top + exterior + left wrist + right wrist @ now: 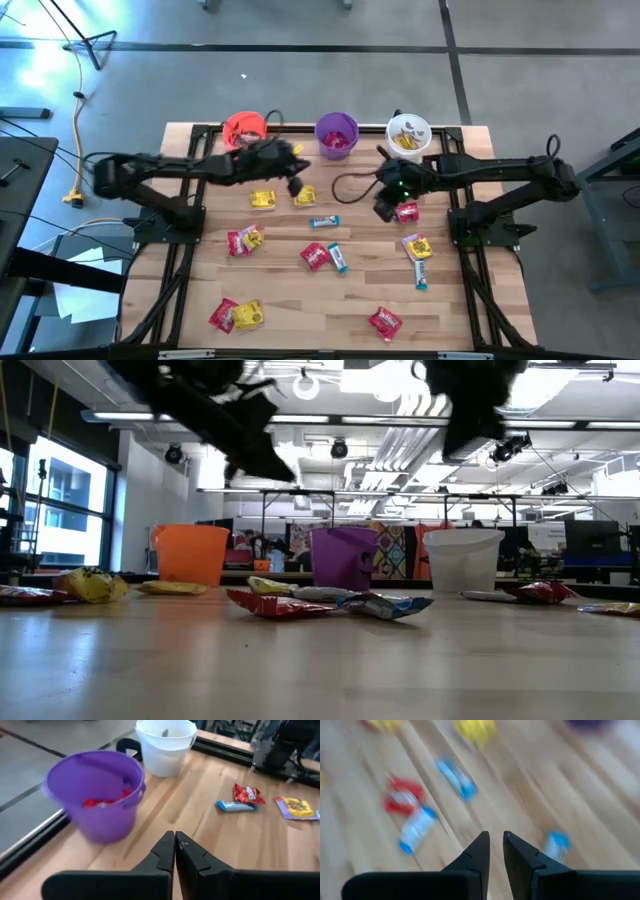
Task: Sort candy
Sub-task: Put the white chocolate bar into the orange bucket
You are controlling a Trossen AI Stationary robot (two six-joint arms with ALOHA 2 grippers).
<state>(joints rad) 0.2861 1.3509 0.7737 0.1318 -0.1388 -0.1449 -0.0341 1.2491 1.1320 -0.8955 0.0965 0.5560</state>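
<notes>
Candy lies scattered on the wooden table (pixel 300 300): yellow packets (pixel 263 200), red packets (pixel 315 256) and blue bars (pixel 323 222). At the far edge stand an orange cup (pixel 243 128), a purple cup (pixel 97 795) with red candy inside, and a white cup (pixel 167 745) holding yellow candy (pixel 408 138). My left gripper (pixel 175 844) is shut on nothing above the table, just short of the purple cup. My right gripper (pixel 496 840) hovers over the table beside a red packet (pixel 407 211), its fingers a narrow gap apart with nothing between them.
Black frame rails (pixel 190 250) run along the table's left, right and far sides. More candy lies toward the near edge (pixel 385 321) and at the near left (pixel 235 316). In the left wrist view the right arm (pixel 280 740) stands past the white cup.
</notes>
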